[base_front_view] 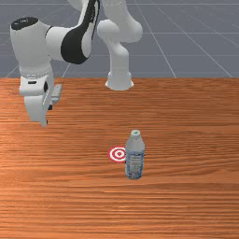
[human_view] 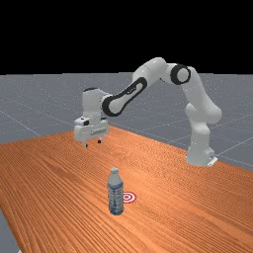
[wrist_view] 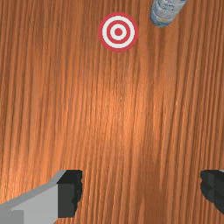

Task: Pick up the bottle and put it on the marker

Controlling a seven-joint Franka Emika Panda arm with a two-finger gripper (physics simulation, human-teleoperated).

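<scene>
My gripper (human_view: 93, 144) hangs above the table at the far view's upper left, well away from the bottle. In the wrist view the gripper (wrist_view: 141, 192) is open, its two black fingertips wide apart over bare wood. The bottle (base_front_view: 135, 158), clear with a blue and white label, stands upright a little right of the front view's middle; the far view has the bottle (human_view: 115, 194) too. Beside it lies the marker (base_front_view: 117, 154), a flat red and white ringed disc, its edge partly covered by the bottle. The wrist view gives the whole marker (wrist_view: 118, 32) and the lower part of the bottle (wrist_view: 166, 10).
The wooden table (base_front_view: 186, 121) stretches around both things. At its back edge in the front view stands the arm's white base (base_front_view: 119, 80). In the far view that base is on the right, and the table's edge runs along the left.
</scene>
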